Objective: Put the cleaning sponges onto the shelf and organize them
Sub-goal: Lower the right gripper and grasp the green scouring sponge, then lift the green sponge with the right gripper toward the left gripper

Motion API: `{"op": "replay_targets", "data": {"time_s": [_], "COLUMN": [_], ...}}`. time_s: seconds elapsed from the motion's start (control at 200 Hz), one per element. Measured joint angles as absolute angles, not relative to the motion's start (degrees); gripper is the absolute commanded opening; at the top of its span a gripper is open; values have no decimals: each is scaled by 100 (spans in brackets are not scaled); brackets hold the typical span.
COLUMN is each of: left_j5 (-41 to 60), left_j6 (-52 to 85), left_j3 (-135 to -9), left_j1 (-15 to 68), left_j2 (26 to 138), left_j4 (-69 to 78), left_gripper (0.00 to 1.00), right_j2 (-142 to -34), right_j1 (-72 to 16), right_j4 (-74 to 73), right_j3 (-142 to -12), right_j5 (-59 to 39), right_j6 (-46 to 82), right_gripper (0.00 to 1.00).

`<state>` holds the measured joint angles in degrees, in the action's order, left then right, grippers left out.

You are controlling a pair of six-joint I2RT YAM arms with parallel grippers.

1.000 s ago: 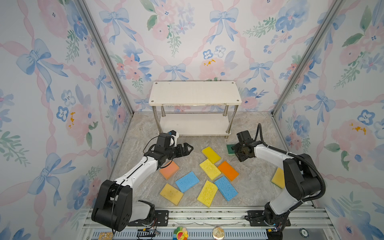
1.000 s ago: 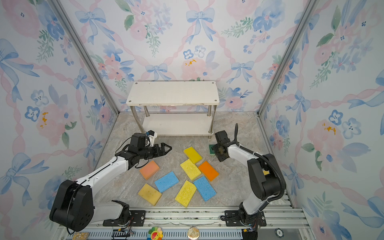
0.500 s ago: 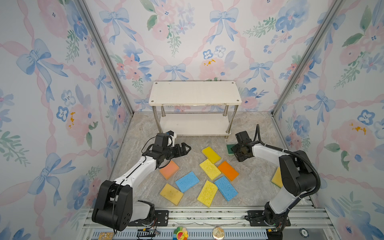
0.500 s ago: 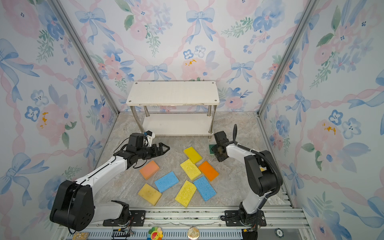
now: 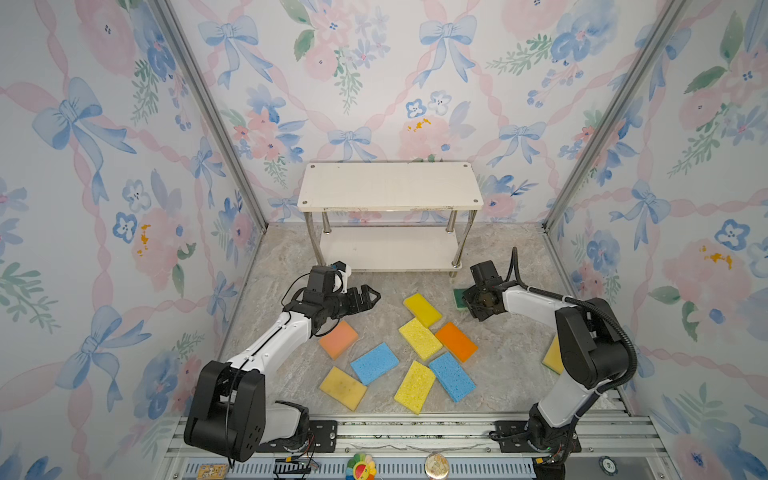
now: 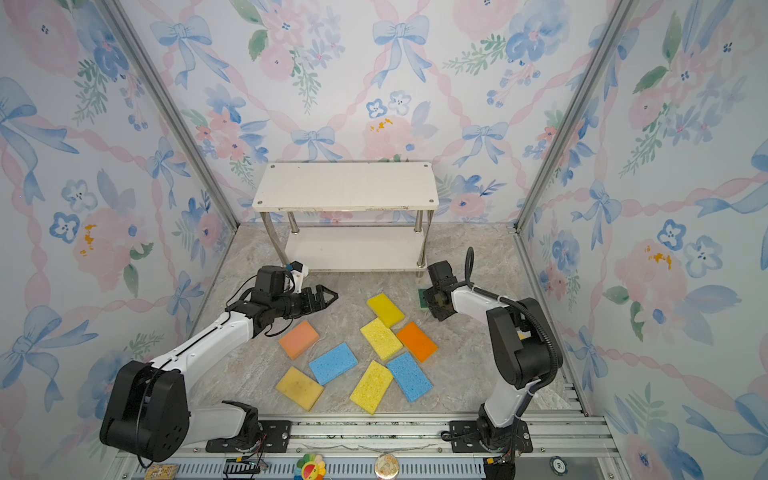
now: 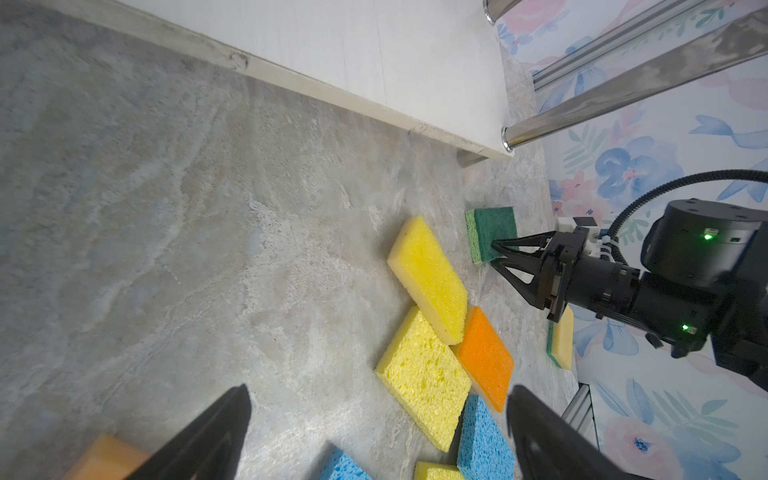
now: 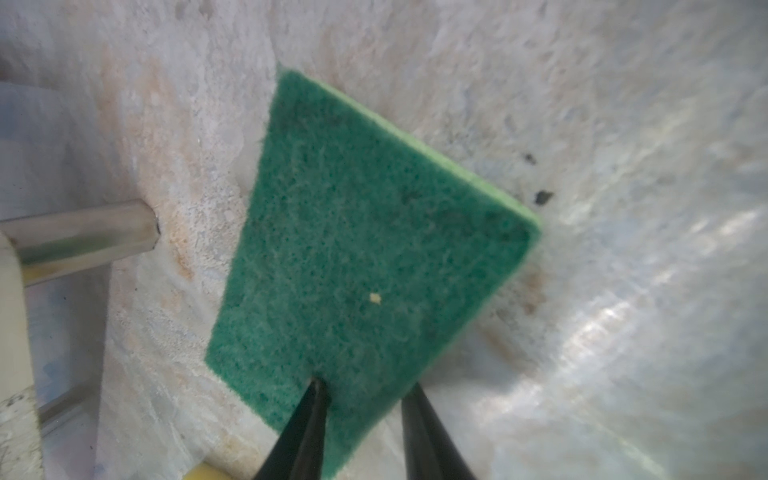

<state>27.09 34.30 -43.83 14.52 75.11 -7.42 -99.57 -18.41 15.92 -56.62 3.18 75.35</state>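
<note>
With the right jaws closing on an edge of the green sponge [image 8: 365,257], flat on the counter [image 5: 511,361] by the shelf [image 5: 390,187], lift it clear of the right leg [image 5: 463,245]; the left jaws gape empty.
</note>
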Motion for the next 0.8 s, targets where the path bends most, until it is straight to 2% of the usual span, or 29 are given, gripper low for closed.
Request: {"op": "replay_targets", "data": {"time_s": [0.21,0.36,0.8], "left_j5": [2709,2709,2825], "left_j6": [3411,3411,3319], "left_j3": [-4383,-4383,-4383], "left_j1": [1452,1452,1452], "left_j2": [7511,7511,7478], "left_j4": [-742,-742,-744], "left_gripper": [98,98,98], "right_j2": [-9957,-9957,-9415], "right_j1": [-1793,-1767,-1564], "right_j4": [1599,1632,2438], "right_j3": [-5680,-5710,-5802], "right_j5": [336,338,316], "right_j6": [7465,7400,6447], "right_gripper": [6,0,0]}}
